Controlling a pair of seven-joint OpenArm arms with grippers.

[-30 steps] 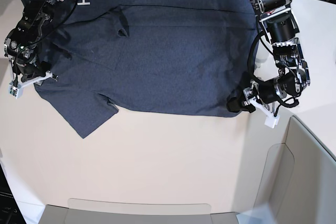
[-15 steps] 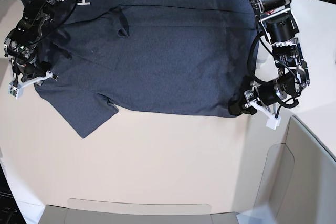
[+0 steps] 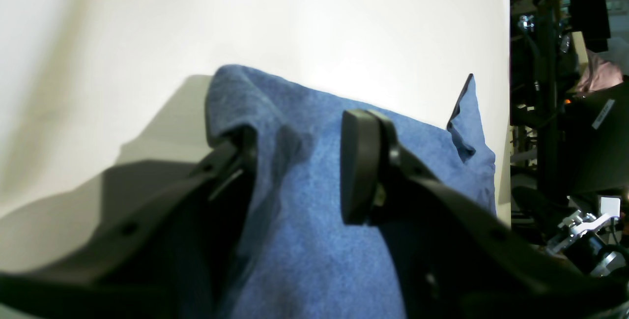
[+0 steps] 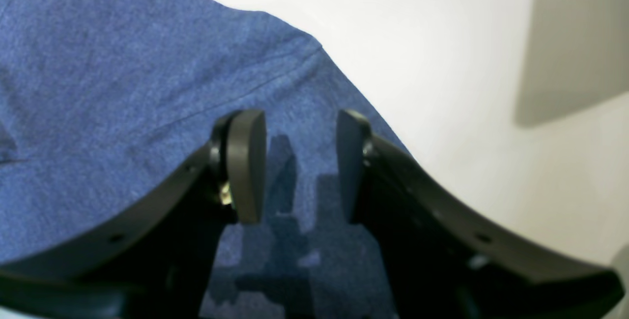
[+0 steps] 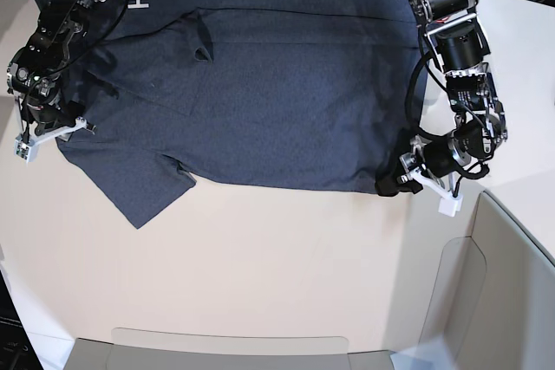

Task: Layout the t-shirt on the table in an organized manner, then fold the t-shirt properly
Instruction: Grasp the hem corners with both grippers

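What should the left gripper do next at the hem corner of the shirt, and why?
Probably close the left gripper fully on the t-shirt. In the left wrist view, a raised fold of the hem corner lies between its jaws, which stand apart with a gap showing at one pad. The right gripper hovers open over flat fabric near the sleeve, so neither corner looks pinched yet on the table.

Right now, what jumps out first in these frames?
The t-shirt dominates: dark navy, spread flat across the far half of the table, one sleeve angled toward the near edge. The left gripper straddles a raised fold at the shirt's hem corner, jaws apart around the fabric. The right gripper hangs at the opposite end near the sleeve, jaws apart over the cloth.
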